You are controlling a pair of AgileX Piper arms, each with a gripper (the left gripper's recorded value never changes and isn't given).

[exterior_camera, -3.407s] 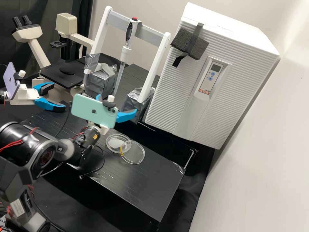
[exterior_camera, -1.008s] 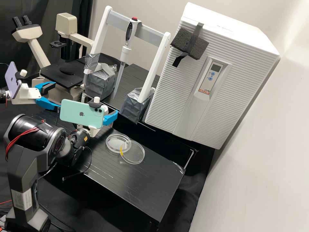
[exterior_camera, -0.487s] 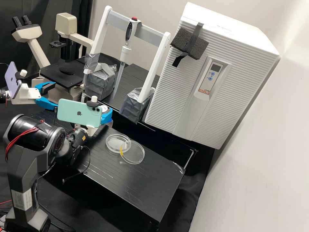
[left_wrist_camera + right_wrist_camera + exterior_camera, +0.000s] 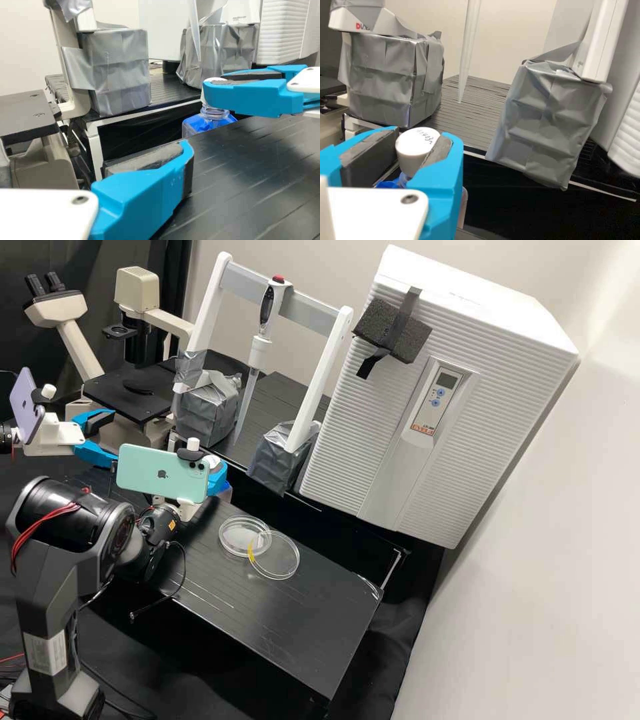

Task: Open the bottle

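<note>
Bottle point(image 4: 207, 122) at bench's far-left edge; right gripper point(image 4: 415, 147) clamped on its white cap point(image 4: 417, 141); left gripper point(image 4: 107, 437) wide open, empty.

arm point(image 4: 73, 537): dark grey, red cables point(image 4: 33, 529) | end effector point(image 4: 415, 150): white, blue fingers point(image 4: 445, 172)

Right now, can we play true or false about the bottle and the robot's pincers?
1. The right pincer is shut on the cap. True.
2. The bottle has a red label. False: the label is blue.
3. The left pincer grips the bottle. False: it is open, off to one side of the bottle and holding nothing.
4. Two clear dishes lie on the bench. True.
5. The pipette lies flat on the bench. False: it hangs tip down from a white stand.
</note>
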